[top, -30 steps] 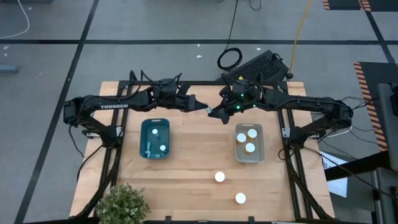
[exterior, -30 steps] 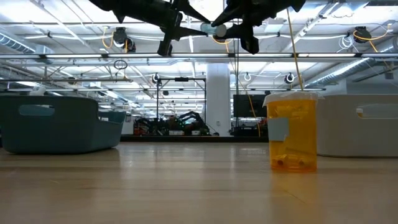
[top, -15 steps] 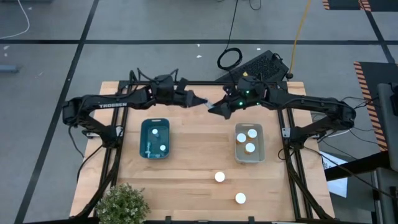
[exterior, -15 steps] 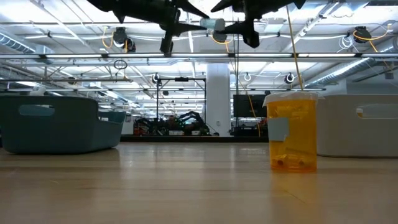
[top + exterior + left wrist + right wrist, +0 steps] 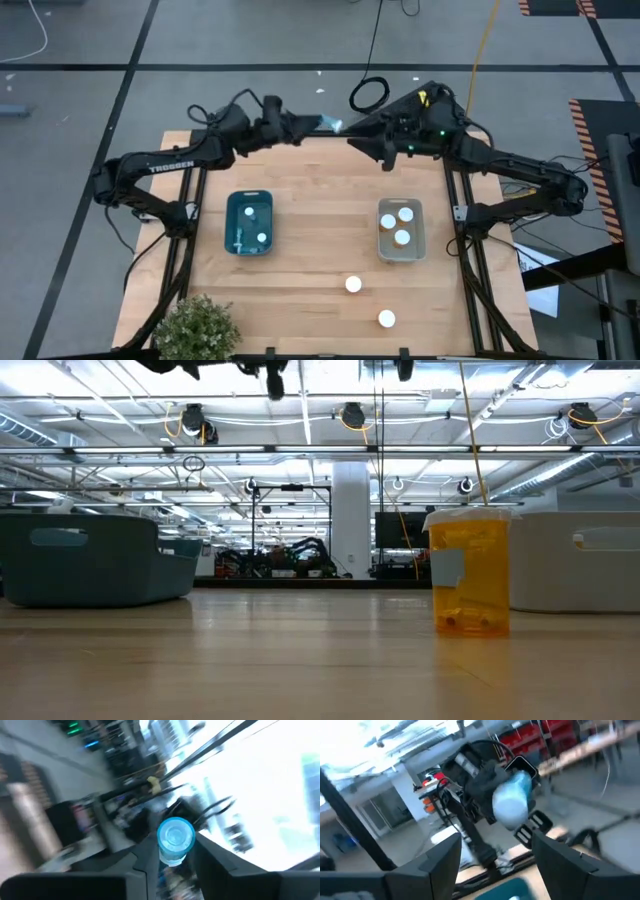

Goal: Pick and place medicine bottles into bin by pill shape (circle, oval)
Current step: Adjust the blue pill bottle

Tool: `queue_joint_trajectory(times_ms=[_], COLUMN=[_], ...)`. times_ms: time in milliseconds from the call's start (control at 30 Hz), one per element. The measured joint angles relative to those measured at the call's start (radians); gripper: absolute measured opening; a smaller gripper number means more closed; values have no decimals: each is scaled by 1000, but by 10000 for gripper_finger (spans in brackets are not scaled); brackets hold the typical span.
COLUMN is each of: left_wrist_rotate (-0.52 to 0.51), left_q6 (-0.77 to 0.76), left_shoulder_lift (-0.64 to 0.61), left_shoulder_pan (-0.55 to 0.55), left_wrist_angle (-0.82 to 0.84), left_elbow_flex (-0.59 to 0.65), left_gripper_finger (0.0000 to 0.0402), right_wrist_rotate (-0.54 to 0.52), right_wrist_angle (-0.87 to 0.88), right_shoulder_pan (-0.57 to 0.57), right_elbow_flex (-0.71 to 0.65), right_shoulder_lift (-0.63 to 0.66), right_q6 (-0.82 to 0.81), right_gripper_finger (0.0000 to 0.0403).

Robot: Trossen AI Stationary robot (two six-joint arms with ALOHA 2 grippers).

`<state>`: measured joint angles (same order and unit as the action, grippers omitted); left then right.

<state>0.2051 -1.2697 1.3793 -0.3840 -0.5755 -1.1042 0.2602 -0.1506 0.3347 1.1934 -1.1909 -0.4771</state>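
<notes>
A small green potted plant (image 5: 196, 325) sits at the near left corner of the pale wooden surface (image 5: 315, 230). Further in lies the dark teal plastic bin (image 5: 249, 223), with two white-capped bottles and a third lying on its side. High above the far edge, the left claw (image 5: 312, 124) is closed narrow on a small pale-blue translucent bottle (image 5: 329, 123). A second ago both claws met lower, over the surface between the bins, with the bottle between them; now both arms have risen and drawn back toward the far edge, and the right claw (image 5: 362, 140) has pulled apart from the bottle, its fingers spread wide and empty. I judge the handover to the left arm complete, so the teal bin is probably the bottle's destination.

To the right is the grey-white plastic bin (image 5: 401, 229) holding three white caps, and two loose white-capped medicine bottles (image 5: 353, 284) wait near the front edge.

The left wrist view shows the bottle's round end (image 5: 175, 836) pinched between its own dark fingers (image 5: 148, 856), which the overhead view only hints at. The right wrist view shows that bottle (image 5: 511, 800) out ahead of its own open fingers. The table-level view reveals one waiting bottle's amber body (image 5: 470, 574), while both claws still partly show at its top edge.
</notes>
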Motion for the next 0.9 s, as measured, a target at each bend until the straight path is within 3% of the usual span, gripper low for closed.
queue_joint_trajectory(times_ms=[233,333,667,900], left_wrist_rotate=[-29,-65,-253,-317], left_q6=[-179,-250,-309,-309], left_shoulder_lift=[1,-1,1,1], left_shoulder_pan=[20,42,98,100], left_wrist_angle=[-158,-183,-197,-198], left_elbow_flex=[0,0,0,0], left_gripper_finger=[108,108,108,108], right_wrist_rotate=[-3,-34,-96,-134], right_wrist_angle=[-120,-205,-684,-823], right_shoulder_pan=[-2,-3,-21,-42], right_elbow_flex=[0,0,0,0], right_shoulder_lift=[-15,-53,-245,-333], right_q6=[328,385,232,228], right_gripper_finger=[238,238,238,238])
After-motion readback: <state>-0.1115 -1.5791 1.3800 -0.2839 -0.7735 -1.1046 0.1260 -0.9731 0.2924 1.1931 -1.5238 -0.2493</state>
